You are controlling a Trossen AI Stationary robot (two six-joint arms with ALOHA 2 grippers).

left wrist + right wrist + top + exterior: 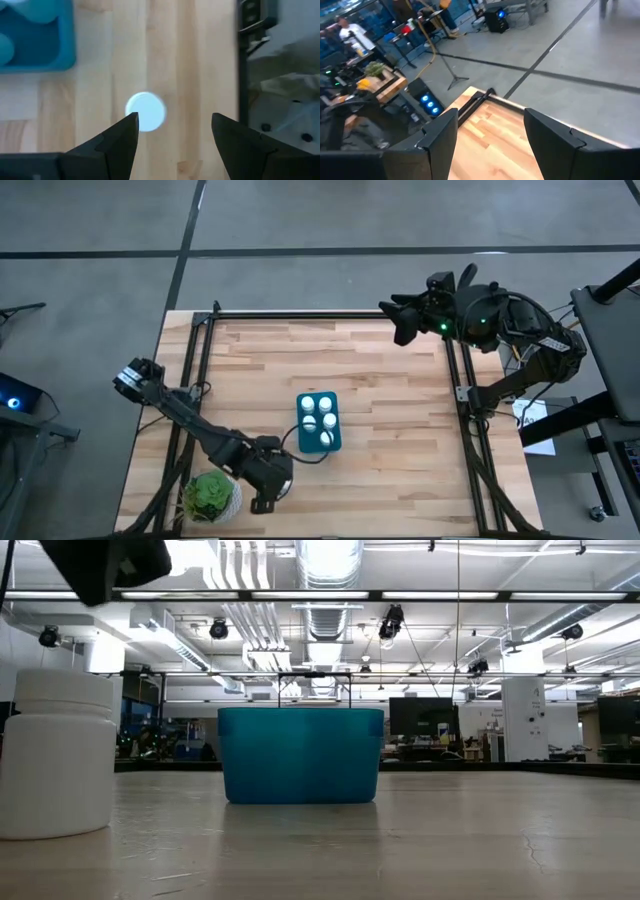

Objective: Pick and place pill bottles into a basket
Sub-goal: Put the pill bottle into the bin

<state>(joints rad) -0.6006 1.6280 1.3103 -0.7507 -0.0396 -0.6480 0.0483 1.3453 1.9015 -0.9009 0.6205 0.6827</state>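
One pill bottle (pixel 145 111) is seen standing upright on the worktop (pixel 400 430), outside the basket (pixel 333 442) and near its front end; its round white cap is seen from above in the left wrist view, and the bottle (pixel 57 753) is seen to the left of the basket (pixel 300 754) in the low view. Several white caps (pixel 318 421) are counted inside the teal basket, which is set near the middle of the worktop. The left hand (pixel 175 131) is held above the loose bottle, fingers part open, nothing gripped. The right hand (pixel 490 132) is parked over the far right corner, likewise open and empty. A potted plant (pixel 210 497) is noted at the front left corner.
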